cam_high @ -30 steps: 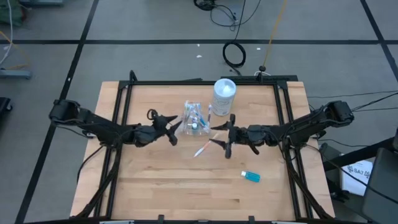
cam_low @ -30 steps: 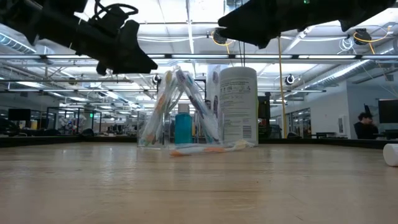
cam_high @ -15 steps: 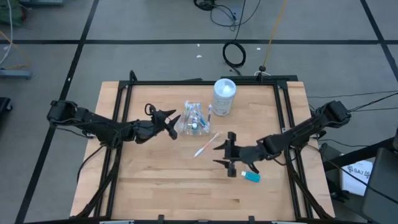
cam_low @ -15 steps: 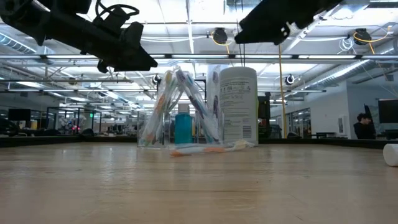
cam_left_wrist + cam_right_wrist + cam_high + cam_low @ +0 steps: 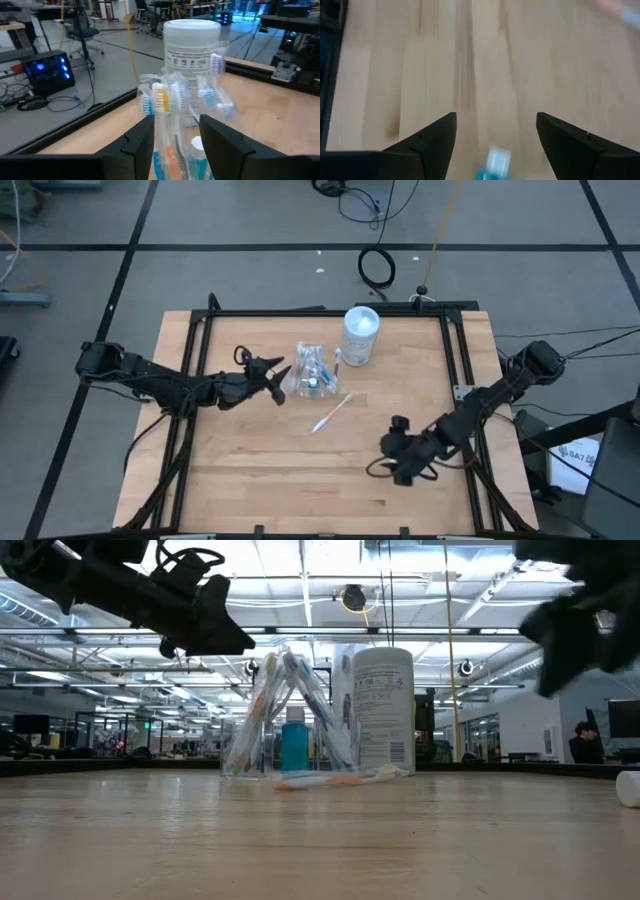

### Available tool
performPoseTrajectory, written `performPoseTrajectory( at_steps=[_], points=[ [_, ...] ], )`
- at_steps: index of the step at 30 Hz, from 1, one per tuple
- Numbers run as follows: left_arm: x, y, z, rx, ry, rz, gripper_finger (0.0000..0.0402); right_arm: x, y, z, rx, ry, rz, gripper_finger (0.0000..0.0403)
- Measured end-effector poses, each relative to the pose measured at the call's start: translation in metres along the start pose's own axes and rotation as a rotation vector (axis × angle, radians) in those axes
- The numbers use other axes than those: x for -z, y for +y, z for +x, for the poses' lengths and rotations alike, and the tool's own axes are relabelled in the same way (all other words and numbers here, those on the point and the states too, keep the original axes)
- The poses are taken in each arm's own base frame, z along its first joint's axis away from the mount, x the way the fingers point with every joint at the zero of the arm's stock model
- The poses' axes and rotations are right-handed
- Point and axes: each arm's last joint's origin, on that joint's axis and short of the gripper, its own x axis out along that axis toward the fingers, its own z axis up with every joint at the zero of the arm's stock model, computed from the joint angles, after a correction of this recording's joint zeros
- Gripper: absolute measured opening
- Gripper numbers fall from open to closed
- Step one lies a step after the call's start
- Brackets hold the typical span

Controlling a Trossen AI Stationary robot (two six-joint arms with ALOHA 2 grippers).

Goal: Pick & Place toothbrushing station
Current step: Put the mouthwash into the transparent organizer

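The right pincer [image 5: 495,145] hangs spread open above a small blue tube [image 5: 492,165] lying toward the surface's [image 5: 250,480] right edge. The left pincer [image 5: 175,135], fingers parted, sits beside the small clear plastic cup [image 5: 311,371] of slim toothbrushes [image 5: 161,97], near the far edge by a tall white cylindrical canister [image 5: 360,335]. 1 orange-and-white toothbrush [image 5: 331,412] lies loose mid-surface.

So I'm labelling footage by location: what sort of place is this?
Probably a robotics lab or open-plan workshop: a light wooden table in a black metal frame, black cables coiled on the grey tiled floor, and rows of desks under ceiling strip lights behind.
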Motion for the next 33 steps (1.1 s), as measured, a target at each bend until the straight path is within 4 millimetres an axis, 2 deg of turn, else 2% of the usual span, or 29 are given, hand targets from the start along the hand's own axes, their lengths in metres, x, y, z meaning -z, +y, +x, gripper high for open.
performPoseTrajectory(
  at_steps=[4, 9, 16, 19, 26, 33],
  points=[
    [0.000, 0.000, 0.000, 0.014, 0.002, -0.002, 0.0163, 0.015, 0.003, -0.003, 0.023, 0.097, 0.019, 0.0269],
    [0.000, 0.000, 0.000, 0.014, 0.002, -0.007, 0.0163, 0.023, 0.005, -0.004, 0.041, 0.127, 0.091, 0.0270],
    [0.000, 0.000, 0.000, 0.014, 0.002, -0.022, 0.0163, 0.050, -0.005, 0.009, 0.023, 0.230, 0.121, 0.0271],
    [0.000, -0.001, 0.000, 0.014, 0.002, -0.022, 0.0163, 0.059, -0.009, 0.016, -0.009, 0.223, 0.132, 0.0271],
    [0.000, 0.000, 0.000, 0.014, 0.002, -0.023, 0.0163, 0.073, -0.016, 0.027, -0.070, 0.175, -0.003, 0.0270],
    [0.000, 0.000, 0.000, 0.013, 0.002, -0.014, 0.0163, 0.080, -0.021, 0.030, -0.067, 0.171, -0.047, 0.0257]
  ],
)
